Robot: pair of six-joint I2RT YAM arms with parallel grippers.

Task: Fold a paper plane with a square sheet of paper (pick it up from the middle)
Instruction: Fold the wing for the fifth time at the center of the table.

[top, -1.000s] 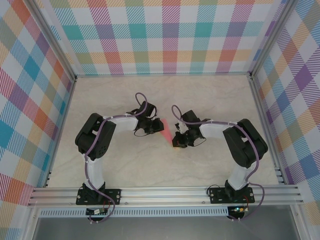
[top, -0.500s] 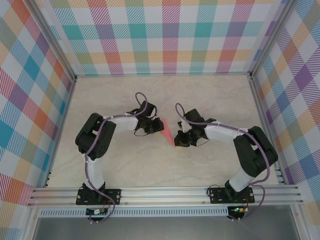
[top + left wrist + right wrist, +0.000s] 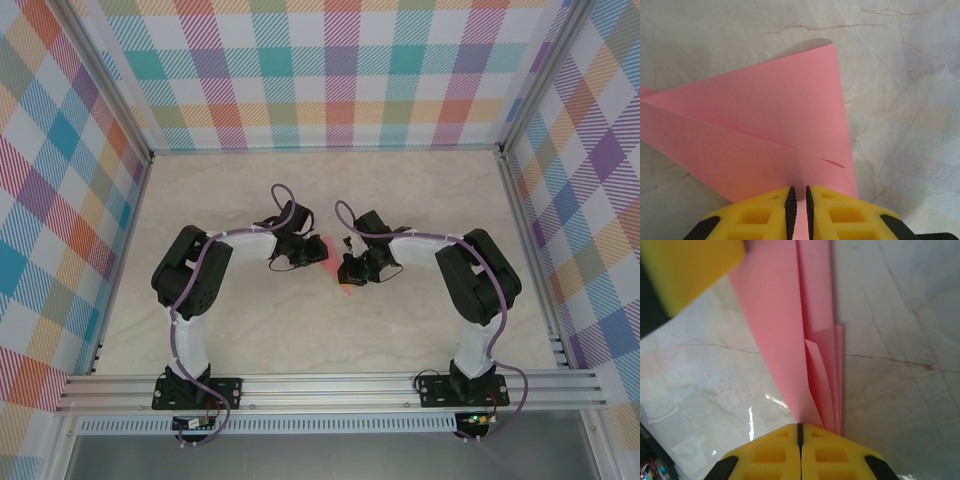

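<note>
The salmon-pink paper plane (image 3: 334,266) lies mid-table as a slim folded dart between both grippers. In the left wrist view the paper plane (image 3: 770,125) shows overlapping folded layers with a slanted crease. My left gripper (image 3: 798,197) is slightly open at its near edge, and pink shows in the thin slit between the pads. My left gripper (image 3: 312,252) sits at the plane's wide end. My right gripper (image 3: 800,432) is shut, jaws meeting with no gap, its tips on the narrow stacked layers of the paper plane (image 3: 790,315). My right gripper (image 3: 351,272) is at the plane's right side.
The marble-look tabletop (image 3: 300,340) is walled by plaid panels with a metal rail along the near edge. In the right wrist view a yellow finger (image 3: 690,270) of the left gripper sits at the top left, close to the paper.
My right gripper has shifted left and slightly away, closer to the left gripper, with its elbow swinging in. The plane's tip end stayed in place. The left arm stayed put.
</note>
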